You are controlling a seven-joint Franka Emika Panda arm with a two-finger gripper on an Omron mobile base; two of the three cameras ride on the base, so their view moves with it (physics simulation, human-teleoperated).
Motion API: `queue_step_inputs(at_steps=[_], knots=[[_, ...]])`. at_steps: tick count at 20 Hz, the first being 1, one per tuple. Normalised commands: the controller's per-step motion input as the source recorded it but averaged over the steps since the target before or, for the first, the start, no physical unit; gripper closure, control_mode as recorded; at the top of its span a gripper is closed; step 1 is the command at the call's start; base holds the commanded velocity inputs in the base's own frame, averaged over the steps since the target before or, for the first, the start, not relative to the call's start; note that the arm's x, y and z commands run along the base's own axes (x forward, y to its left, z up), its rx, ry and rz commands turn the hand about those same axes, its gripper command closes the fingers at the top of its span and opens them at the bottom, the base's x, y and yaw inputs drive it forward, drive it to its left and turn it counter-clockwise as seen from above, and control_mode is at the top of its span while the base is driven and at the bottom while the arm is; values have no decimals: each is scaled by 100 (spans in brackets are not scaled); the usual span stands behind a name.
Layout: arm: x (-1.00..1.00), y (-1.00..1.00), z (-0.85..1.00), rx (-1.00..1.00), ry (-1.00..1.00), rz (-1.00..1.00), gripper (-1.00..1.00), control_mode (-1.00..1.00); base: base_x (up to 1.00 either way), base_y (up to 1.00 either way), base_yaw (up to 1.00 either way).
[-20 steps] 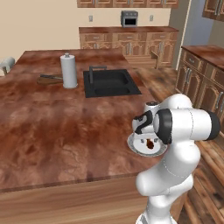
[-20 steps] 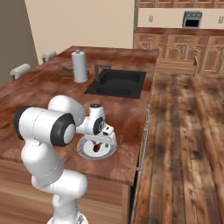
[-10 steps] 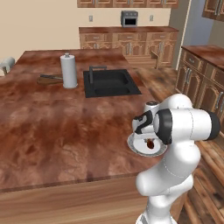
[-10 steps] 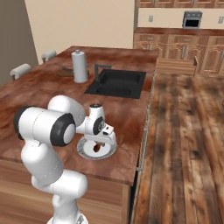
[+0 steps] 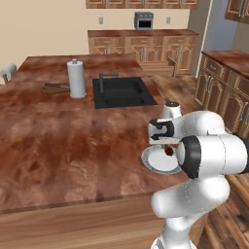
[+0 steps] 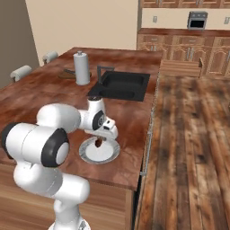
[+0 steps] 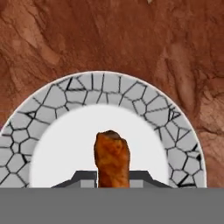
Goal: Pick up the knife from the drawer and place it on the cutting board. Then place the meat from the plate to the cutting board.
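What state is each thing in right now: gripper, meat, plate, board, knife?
gripper: shut on the meat, over the plate.
meat: between the fingertips, above the plate's middle.
plate: flat on the counter near its edge.
cutting board: far side, beside the paper towel roll, no meat on it.
knife: lying on the cutting board.

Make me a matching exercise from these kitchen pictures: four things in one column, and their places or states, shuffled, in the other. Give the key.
Things:
1. meat
2. plate
3. paper towel roll
4. cutting board

Places or states:
A. stands upright beside the black sink
B. lies flat at the far side of the counter, next to the roll
C. between the tips of the shut end effector
D. sits on the counter near its front edge, under the end effector

Pairs: 1-C, 2-D, 3-A, 4-B
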Motion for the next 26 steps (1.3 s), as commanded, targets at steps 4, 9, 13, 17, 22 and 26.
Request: queue_step_inputs(at_steps=[4,9,13,17,22,26], knots=[[-28,0,71,0,-19,-3,100,-100,0,0,0],[-59,1,31,0,-15,0,100,100,-20,4,0],[0,0,0,0,0,0,100,100,-92,65,0],[0,0,0,0,0,0,100,100,-40,100,-9],[0,0,0,0,0,0,100,100,-9,100,-16],[0,0,0,0,0,0,100,100,3,100,-20]])
